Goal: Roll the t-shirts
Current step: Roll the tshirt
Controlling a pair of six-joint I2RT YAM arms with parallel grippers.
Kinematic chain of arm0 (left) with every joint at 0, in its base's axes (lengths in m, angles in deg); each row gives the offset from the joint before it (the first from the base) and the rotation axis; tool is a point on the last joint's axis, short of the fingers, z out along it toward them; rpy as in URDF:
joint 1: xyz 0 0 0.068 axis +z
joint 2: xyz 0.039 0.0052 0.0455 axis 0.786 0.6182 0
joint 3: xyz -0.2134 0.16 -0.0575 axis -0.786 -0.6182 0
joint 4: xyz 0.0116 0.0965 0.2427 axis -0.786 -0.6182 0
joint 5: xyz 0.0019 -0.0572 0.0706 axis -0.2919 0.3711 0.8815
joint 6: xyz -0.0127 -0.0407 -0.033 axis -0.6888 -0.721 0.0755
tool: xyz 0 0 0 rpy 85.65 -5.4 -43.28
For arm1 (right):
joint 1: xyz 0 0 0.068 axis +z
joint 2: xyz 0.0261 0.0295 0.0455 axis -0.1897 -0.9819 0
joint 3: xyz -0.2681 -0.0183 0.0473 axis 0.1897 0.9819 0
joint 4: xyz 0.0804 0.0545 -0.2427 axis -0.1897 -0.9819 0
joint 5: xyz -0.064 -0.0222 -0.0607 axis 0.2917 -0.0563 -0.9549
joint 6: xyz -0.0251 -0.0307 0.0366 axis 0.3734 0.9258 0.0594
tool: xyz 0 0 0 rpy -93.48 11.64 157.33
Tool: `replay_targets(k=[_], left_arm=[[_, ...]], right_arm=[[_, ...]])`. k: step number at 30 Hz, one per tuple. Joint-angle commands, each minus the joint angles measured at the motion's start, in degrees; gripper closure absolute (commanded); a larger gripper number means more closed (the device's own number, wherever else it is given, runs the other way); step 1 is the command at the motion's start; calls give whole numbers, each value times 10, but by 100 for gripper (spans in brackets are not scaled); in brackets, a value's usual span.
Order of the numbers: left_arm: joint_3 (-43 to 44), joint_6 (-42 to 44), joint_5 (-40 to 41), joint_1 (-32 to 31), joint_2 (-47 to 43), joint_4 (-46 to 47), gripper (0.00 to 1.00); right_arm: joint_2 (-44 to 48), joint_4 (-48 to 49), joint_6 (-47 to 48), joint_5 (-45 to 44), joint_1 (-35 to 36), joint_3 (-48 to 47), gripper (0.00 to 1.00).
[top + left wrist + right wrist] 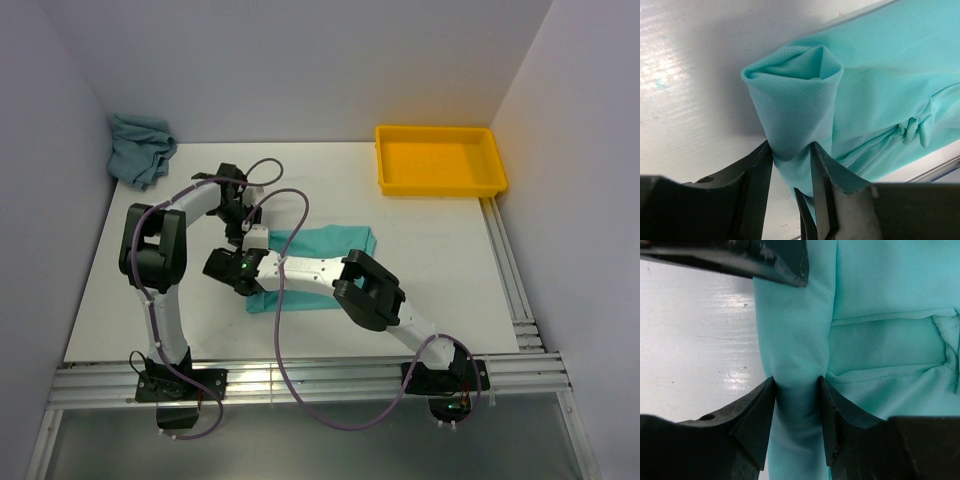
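The mint t-shirt [330, 245] lies mid-frame on the table [440, 270]. The left gripper [791, 150] and right gripper [796, 385] each pinch its rolled left edge. The grey-teal t-shirt [140, 148] sits crumpled at upper left.

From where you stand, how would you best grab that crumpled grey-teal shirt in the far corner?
Probably pinch a raised fold atop the grey-teal t-shirt, coming straight down. It lies bunched in the corner beside the left wall, so its sides there look blocked, while its humps stick up.
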Motion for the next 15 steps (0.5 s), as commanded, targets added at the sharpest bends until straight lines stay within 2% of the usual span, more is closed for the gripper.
replay_targets(k=[1,3,6,10,15], left_arm=[[27,5,-1,-3,11,-4,58],[30,6,-2,-3,14,-5,58],[40,9,-9,-3,15,-10,55],[57,18,-24,-2,10,-19,43],[94,38,-74,14,1,-43,32]], right_arm=[[-2,-9,-18,-7,5,16,54],[-3,-11,-19,-4,5,17,59],[2,8,-16,7,5,29,73],[32,72,-8,41,-2,94,84],[121,293,-3,148,-30,248,86]])
